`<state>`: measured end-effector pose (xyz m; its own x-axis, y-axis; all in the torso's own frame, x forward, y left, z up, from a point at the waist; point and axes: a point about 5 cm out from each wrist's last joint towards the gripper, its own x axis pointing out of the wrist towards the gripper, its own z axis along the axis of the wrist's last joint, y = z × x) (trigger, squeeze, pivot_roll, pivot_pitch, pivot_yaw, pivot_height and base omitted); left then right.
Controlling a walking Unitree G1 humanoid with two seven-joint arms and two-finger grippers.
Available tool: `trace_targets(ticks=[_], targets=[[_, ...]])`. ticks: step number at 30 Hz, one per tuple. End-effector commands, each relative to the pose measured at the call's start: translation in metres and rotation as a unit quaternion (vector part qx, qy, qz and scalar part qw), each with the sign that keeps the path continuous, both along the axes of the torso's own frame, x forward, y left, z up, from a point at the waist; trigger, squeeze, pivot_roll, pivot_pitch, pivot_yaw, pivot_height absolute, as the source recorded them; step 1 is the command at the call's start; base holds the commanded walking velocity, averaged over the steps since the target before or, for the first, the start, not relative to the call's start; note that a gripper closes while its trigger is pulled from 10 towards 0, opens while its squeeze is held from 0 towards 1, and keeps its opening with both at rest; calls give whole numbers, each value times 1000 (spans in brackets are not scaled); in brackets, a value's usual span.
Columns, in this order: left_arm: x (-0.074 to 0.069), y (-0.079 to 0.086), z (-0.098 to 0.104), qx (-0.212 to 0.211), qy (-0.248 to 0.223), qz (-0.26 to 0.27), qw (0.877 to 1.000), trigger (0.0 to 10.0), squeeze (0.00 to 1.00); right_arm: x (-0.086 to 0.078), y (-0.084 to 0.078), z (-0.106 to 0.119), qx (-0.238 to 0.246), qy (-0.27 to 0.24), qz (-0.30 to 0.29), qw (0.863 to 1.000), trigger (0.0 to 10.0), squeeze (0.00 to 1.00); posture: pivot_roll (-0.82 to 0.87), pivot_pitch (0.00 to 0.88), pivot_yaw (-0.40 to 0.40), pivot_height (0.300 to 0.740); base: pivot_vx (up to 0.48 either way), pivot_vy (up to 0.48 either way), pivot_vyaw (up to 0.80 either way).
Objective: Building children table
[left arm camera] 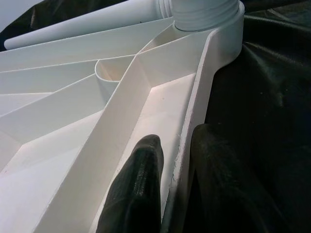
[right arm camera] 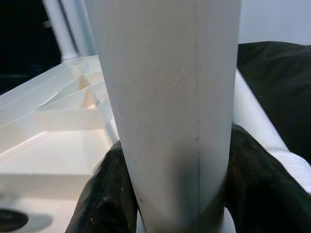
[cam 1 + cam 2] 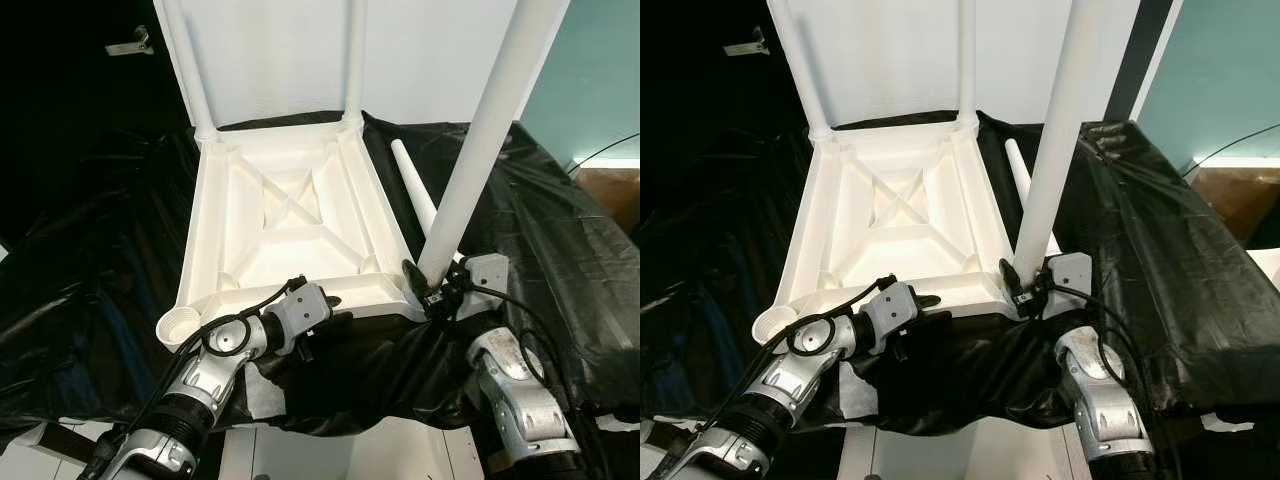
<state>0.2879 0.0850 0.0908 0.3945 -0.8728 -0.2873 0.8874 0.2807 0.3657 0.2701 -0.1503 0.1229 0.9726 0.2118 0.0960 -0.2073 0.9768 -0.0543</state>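
Right gripper (image 2: 170, 194): your fingers clamp the third leg (image 3: 480, 150) low down, keeping it upright over the near right corner socket.
Left gripper (image 1: 175, 194): fingers pinch the near rim, bracing the tabletop (image 3: 290, 215).
Tabletop: it lies upside down on black sheeting (image 3: 560, 230), two far legs already standing.
Room: a spare leg (image 3: 415, 185) lies just right; the near left socket (image 3: 180, 325) is open.

Both arms reach forward, left end effector (image 3: 335, 318) and right end effector (image 3: 432, 288) clamped closed
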Motion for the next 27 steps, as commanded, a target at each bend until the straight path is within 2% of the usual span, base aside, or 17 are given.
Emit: trace_targets(ticks=[1, 2, 3, 4, 6, 10, 15, 16, 17, 20, 21, 25, 26, 27], targets=[[-13, 1, -19, 33, 35, -25, 999, 10000, 0, -3, -22, -17, -2, 42, -100, 994, 0, 0, -6, 11, 4, 740, 0, 0, 0], [-14, 1, -19, 32, 36, -25, 999, 10000, 0, -4, -24, -18, 10, 41, -135, 990, 0, 0, -3, 12, 1, 740, 0, 0, 0], [-14, 1, -19, 32, 36, -25, 999, 10000, 0, -4, -24, -18, 10, 41, -135, 990, 0, 0, -3, 12, 1, 740, 0, 0, 0], [-14, 1, -19, 32, 36, -25, 999, 10000, 0, -5, -24, -19, 19, 40, -161, 986, 0, 0, -3, 12, 1, 740, 0, 0, 0], [-14, 1, -19, 31, 36, -24, 999, 10000, 0, -7, -28, -24, 37, 49, -217, 974, 0, 0, 4, 12, -2, 740, 0, 0, 0], [-14, 0, -19, 30, 37, -22, 999, 10000, 0, -7, -28, -27, 45, 55, -236, 969, 0, 0, 7, 12, -4, 740, 0, 0, 0], [-14, 1, -20, 30, 37, -20, 999, 10000, 0, -6, -25, -25, 41, 51, -232, 971, 0, 0, 8, 12, -6, 740, 0, 0, 0], [-14, 1, -20, 30, 37, -19, 999, 10000, 0, -4, -20, -23, 35, 47, -215, 975, 1216, 0, 8, 13, -8, 740, 0, 0, 0], [-14, 1, -20, 30, 37, -18, 999, 10000, 0, -3, -15, -21, 27, 42, -197, 979, 10000, 0, 8, 13, -8, 740, 0, 0, 0], [-14, 1, -20, 30, 37, -18, 999, 10000, 0, -2, -10, -18, 17, 35, -180, 983, 10000, 0, 8, 14, -9, 740, 0, 0, 0], [-14, 0, -20, 29, 37, -17, 999, 10000, 0, -1, -3, -13, 8, 20, -148, 989, 10000, 1000, 7, 14, -12, 740, 0, 0, 0], [-15, 1, -21, 29, 38, -16, 999, 10000, 0, 1, 4, -9, -30, 7, -85, 996, 10000, 1000, 7, 14, -12, 740, 0, 0, 0], [-15, 0, -21, 29, 39, -17, 999, 10000, 0, 3, 6, -8, -41, 7, -54, 998, 10000, 200, -8, 16, -7, 740, 0, 0, 0], [-15, 0, -21, 29, 39, -17, 999, 10000, 0, 3, 6, -8, -41, 7, -54, 998, 10000, 200, -8, 16, -7, 740, 0, 0, 0]])
